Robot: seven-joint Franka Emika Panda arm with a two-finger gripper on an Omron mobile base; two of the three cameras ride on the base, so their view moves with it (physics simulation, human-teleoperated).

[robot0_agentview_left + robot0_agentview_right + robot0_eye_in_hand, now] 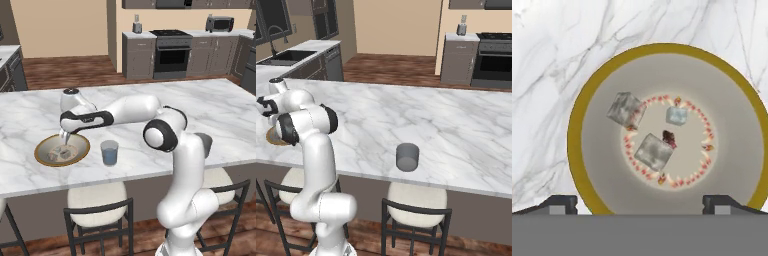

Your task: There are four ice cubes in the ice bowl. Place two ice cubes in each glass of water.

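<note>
The ice bowl [576, 130], a wide dish with a gold-brown rim, holds three ice cubes: two larger grey ones [626, 109] [654, 152] and a smaller pale one [676, 115]. My gripper [640, 205] hangs straight above the bowl, open, with its fingertips [562, 204] wide apart and nothing between them. From the left base view, the gripper [64, 139] hovers just over the bowl [44, 145] near the counter's front left. A glass of water [109, 152] with bluish water stands right of the bowl. The darker grey glass [407, 157] stands far to the right, near the front edge.
The white marble island counter [200, 110] stretches wide behind and to the right. Stools with pale seats [97, 200] stand under its front edge. A stove [171, 52] and grey cabinets line the back wall; a sink [281, 57] lies on the left.
</note>
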